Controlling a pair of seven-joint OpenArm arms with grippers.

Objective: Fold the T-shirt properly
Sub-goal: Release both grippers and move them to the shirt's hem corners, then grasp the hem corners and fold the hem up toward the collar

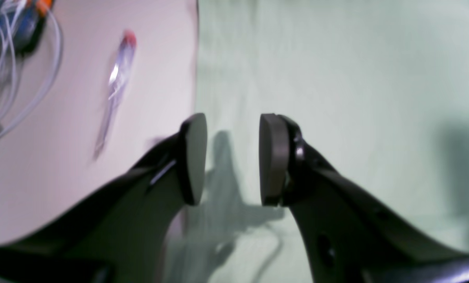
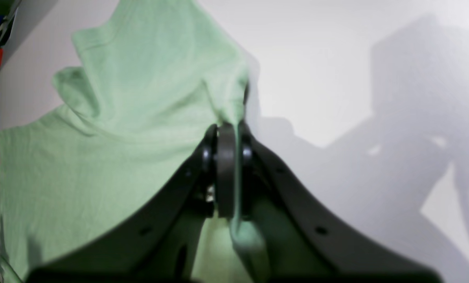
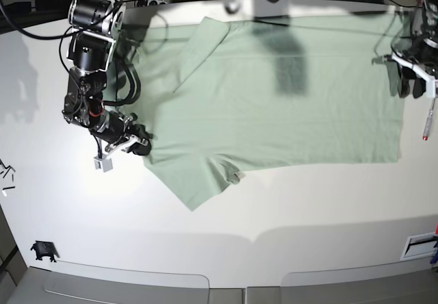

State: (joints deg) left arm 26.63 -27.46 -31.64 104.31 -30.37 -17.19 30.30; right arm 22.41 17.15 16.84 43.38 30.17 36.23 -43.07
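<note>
loads of bare white tabletop (image 3: 287, 208) in front of the pale sage-green cotton t-shirt (image 3: 287, 105), easy passage there. off its hem end a clear red-capped pen (image 3: 426, 124) lies just beside the cloth, and tangled white cables (image 1: 18, 70) crowd that corner.

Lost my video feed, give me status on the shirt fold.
Right gripper shut on T-shirt. Left gripper open over hem edge, empty. Pen beside hem, not blocking.

Pale green T-shirt (image 3: 274, 105) spread flat, one sleeve folded
</note>
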